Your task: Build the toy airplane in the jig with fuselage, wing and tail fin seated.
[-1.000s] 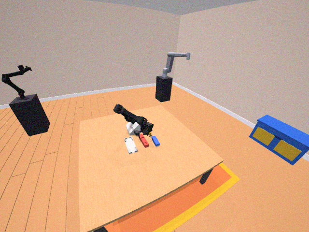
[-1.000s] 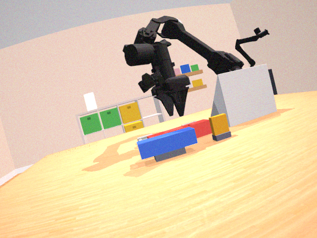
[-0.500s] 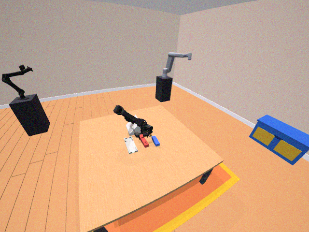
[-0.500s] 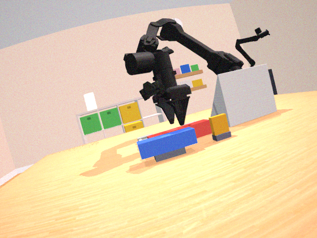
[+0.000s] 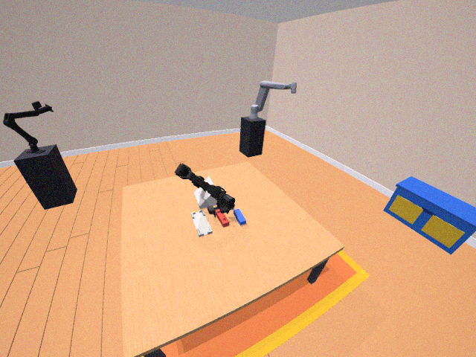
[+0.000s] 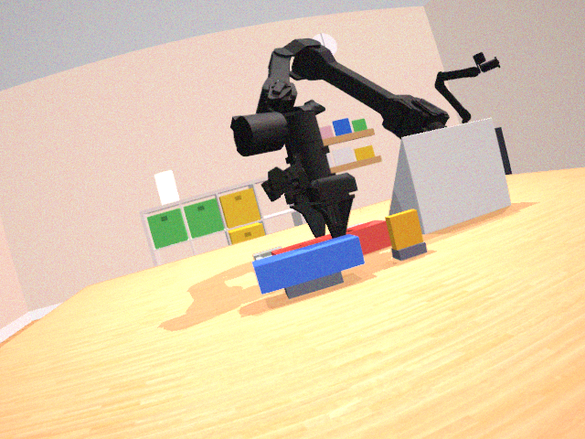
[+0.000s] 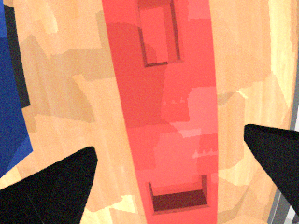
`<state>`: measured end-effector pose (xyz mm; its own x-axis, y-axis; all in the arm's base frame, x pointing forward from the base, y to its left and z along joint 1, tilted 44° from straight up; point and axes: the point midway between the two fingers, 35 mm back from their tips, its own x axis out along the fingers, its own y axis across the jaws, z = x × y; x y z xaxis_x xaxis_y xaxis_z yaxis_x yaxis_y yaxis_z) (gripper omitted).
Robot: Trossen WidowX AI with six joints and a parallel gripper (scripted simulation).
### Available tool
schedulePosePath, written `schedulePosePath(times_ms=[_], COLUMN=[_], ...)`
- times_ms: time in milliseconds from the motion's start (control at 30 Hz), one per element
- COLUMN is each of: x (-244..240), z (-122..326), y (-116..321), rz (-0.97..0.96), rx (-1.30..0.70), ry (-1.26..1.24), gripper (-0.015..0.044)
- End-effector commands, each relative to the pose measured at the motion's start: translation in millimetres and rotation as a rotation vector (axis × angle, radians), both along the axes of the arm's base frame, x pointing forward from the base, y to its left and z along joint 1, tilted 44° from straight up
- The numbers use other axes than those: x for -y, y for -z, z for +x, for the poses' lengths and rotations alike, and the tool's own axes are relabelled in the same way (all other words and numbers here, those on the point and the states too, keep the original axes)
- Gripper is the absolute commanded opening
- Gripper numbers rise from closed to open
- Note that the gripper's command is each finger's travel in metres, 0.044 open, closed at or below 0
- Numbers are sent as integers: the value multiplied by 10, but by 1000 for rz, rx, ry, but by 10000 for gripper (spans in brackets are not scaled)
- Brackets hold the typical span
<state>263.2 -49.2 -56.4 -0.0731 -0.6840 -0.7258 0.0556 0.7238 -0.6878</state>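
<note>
The red fuselage (image 5: 222, 218) (image 6: 375, 236) (image 7: 187, 112) lies on the table beside the white jig (image 5: 201, 223), with both sockets facing up in the wrist view. My gripper (image 6: 329, 236) (image 7: 170, 143) is open and empty, pointing down low over the fuselage, one finger to each side of it in the wrist view. The blue wing (image 5: 240, 216) (image 6: 307, 264) (image 7: 11, 103) rests on a dark grey block on the other side of the fuselage from the jig. The yellow tail fin (image 6: 405, 230) stands upright on a small dark base; the arm hides it in the top view.
A white tent-shaped panel (image 5: 199, 197) (image 6: 458, 175) stands on the table (image 5: 230, 268) near the arm's base, behind the tail fin in the exterior view. Two other arms on dark pedestals and a blue cabinet (image 5: 426, 211) stand away from the table.
</note>
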Motion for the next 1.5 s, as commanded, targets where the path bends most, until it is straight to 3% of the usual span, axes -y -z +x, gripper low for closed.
schedulePosePath(times_ms=[0, 300, 633, 867, 1033, 1467], x=[66, 151, 151, 151, 99, -179], z=[-28, -48, -48, -48, -24, 66], y=[61, 142, 142, 142, 100, -146], rz=[-7, -9, -9, -9, -7, 2], rx=[-10, -11, -11, -11, -11, -9], ry=[-2, -2, -2, -2, -2, -4], gripper=[440, 440, 177, 131, 0, 0])
